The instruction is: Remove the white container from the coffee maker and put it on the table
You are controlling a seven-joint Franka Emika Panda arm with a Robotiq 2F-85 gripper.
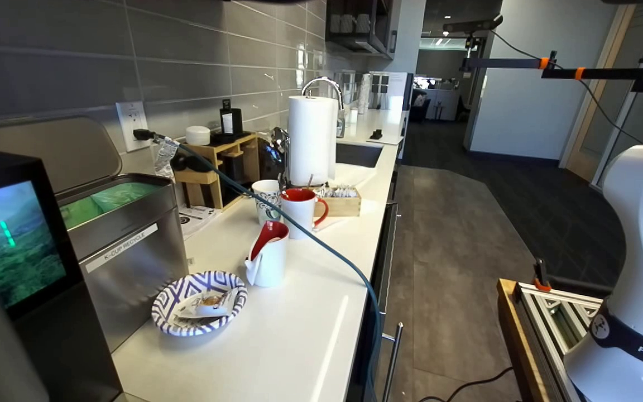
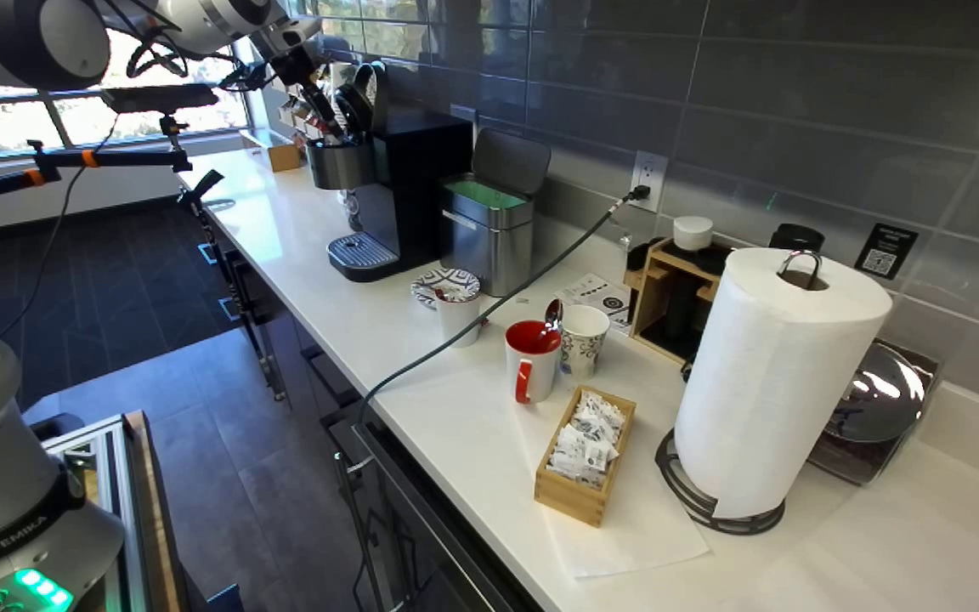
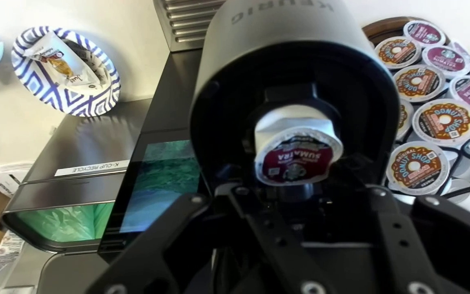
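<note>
The white container shows in the wrist view as a small white cup (image 3: 299, 157) with a purple lid, tilted at the dark pod opening of the coffee maker (image 3: 280, 24). Part of its white side shows. It is hidden in both exterior views. The black coffee maker also appears in both exterior views (image 1: 76, 340) (image 2: 426, 161). My gripper (image 3: 298, 175) reaches into the opening, with a dark finger on either side of the cup. The fingertips are too dark to show whether they touch it. In an exterior view the gripper (image 2: 335, 132) points down at the machine's top. The table (image 2: 302, 229) is cream-white.
A K-cup recycle bin (image 1: 137, 279) and a blue-patterned plate (image 1: 165, 318) stand beside the machine. Mugs (image 1: 268, 268), a paper roll (image 1: 311, 139) and a cable (image 1: 321, 243) lie farther along. A wire basket holds several pods (image 3: 446, 122). A raised lid (image 2: 381, 98) stands near the gripper.
</note>
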